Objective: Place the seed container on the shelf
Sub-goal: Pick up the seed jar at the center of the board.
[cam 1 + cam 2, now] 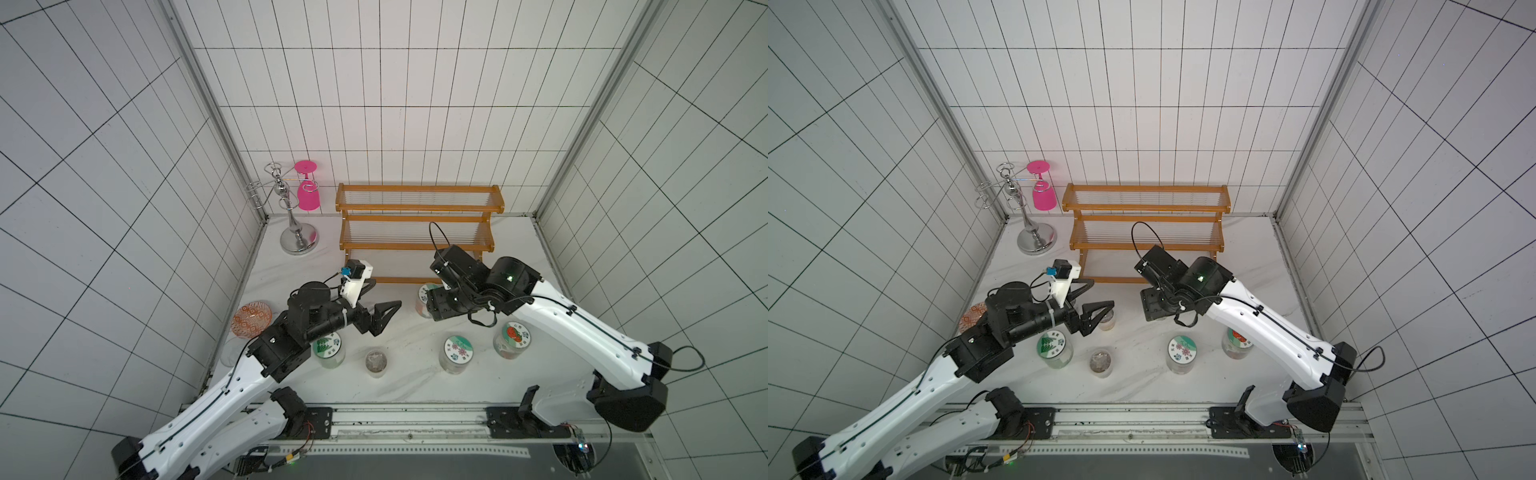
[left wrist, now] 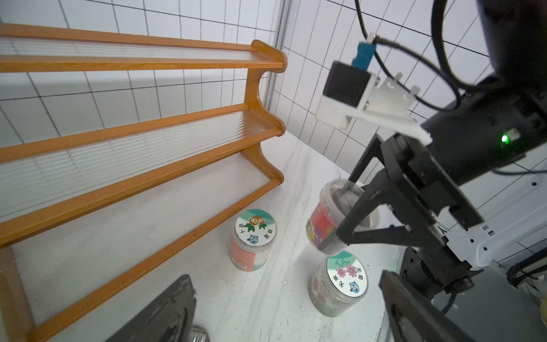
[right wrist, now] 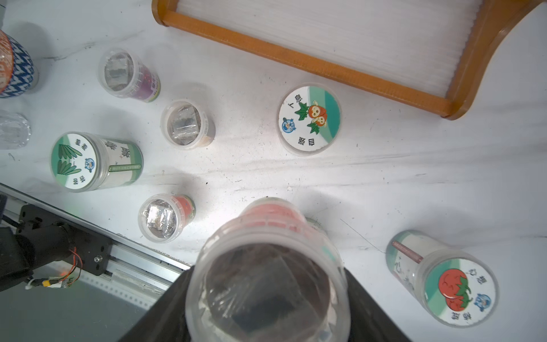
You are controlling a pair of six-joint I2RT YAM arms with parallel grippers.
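Observation:
The seed container [image 3: 266,281] is a small clear-lidded tub with a red label. My right gripper [image 3: 268,299] is shut on it, black fingers pressing both sides. In the left wrist view the seed container [image 2: 331,216] hangs tilted, off the table, in the right gripper [image 2: 344,207], just in front of the shelf's bottom tier. In both top views the right wrist hides it. The orange-brown stepped shelf [image 1: 415,203] [image 1: 1142,203] [image 2: 118,62] stands against the back wall, its tiers bare. My left gripper [image 1: 386,293] [image 1: 1103,293] hovers open and holds nothing, left of the right wrist.
Jars stand on the white table: orange-character lid [image 3: 309,118] by the shelf's foot, flower lid [image 1: 457,349], tomato lid [image 1: 513,336], green-leaf lid [image 1: 328,345], small clear-lidded tubs [image 1: 376,361]. A chrome stand [image 1: 297,237] with a pink glass [image 1: 307,195] stands back left. A patterned bowl [image 1: 251,318] sits left.

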